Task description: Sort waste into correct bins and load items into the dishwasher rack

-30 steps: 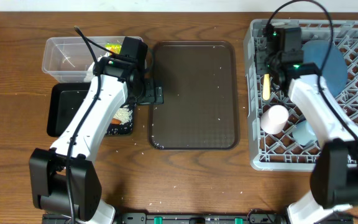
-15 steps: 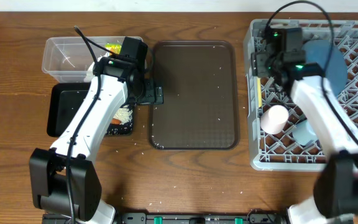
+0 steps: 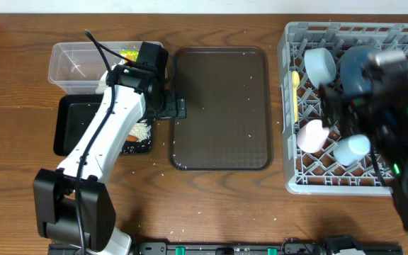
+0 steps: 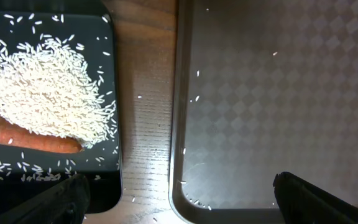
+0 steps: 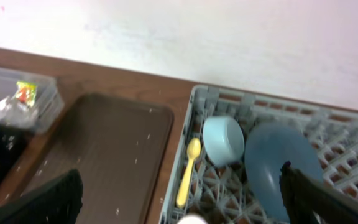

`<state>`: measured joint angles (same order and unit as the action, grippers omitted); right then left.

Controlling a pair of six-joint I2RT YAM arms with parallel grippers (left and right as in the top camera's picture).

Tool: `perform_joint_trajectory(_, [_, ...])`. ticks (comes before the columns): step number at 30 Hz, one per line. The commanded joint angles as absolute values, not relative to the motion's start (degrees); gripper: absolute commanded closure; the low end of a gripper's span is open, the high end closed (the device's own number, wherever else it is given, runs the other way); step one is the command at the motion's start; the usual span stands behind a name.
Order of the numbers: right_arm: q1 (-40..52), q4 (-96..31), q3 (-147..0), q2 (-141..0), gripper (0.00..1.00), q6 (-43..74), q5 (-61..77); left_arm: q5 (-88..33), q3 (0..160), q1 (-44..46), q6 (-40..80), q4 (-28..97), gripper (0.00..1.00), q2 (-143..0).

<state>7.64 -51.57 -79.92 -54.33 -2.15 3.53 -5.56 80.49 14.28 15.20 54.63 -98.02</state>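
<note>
The left fingers are spread wide with nothing between them, over the strip of table that separates the black tray from the brown tray; on the black tray lies a heap of rice, with the carrot stick touching its lower edge; stray grains dot both trays and the table. Behind the black tray stands the tub, holding the wrapper.

The right fingers are also wide apart and hold nothing, above the rack; the right arm is blurred in the overhead view. In the rack the spoon lies along the left edge; the bowl sits just right of it near the back, and the plate is just beside the bowl. Nearer the front lies the pink cup, with the small cup near it on the right.
</note>
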Motion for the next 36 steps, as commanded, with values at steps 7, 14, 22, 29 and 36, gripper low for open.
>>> perform_joint_trajectory(7, [7.6, -66.0, -80.0, -39.9, 0.01, 1.0, -6.7, -4.9, 81.8, 14.0, 15.1, 54.8, 0.03, -96.9])
perform_joint_trajectory(14, [7.5, -66.3, -74.3, -33.9, 0.01, 4.2, -16.6, -4.9, 81.8, 14.0, 15.1, 54.8, 0.03, -96.9])
perform_joint_trajectory(22, [5.8, -43.7, -48.1, -23.8, 0.01, 4.0, -8.1, -4.9, 81.8, 14.0, 15.1, 54.8, 0.03, -96.9])
perform_joint_trajectory(29, [4.8, -19.7, -23.7, -13.1, 0.01, 4.1, 0.0, -4.9, 81.8, 14.0, 15.1, 54.8, 0.03, -96.9])
perform_joint_trajectory(36, [4.8, -8.9, -8.9, -4.5, 0.01, 4.2, 1.0, -4.9, 81.8, 14.0, 15.1, 54.8, 0.03, -96.9])
